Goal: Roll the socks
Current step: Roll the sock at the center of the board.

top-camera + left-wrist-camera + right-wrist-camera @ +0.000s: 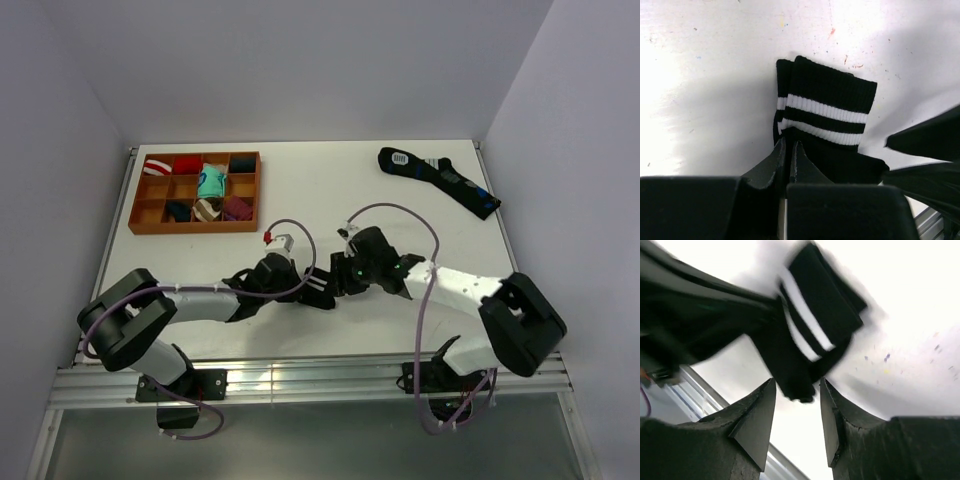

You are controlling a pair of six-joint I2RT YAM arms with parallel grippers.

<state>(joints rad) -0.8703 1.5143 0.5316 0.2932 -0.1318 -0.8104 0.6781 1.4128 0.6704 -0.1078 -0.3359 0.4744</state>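
A black sock with two white stripes lies folded on the white table, near the front middle in the top view. My left gripper is shut, its fingertips pinching the sock's near edge below the stripes; in the top view it sits just left of the sock. My right gripper is open. The sock's dark end hangs just beyond and between its fingertips without touching them. In the top view the right gripper is at the sock's right side, facing the left one.
A brown divided tray at the back left holds several rolled socks. A black sock pair with blue marks lies at the back right. The table's metal front edge is some way in front of both grippers.
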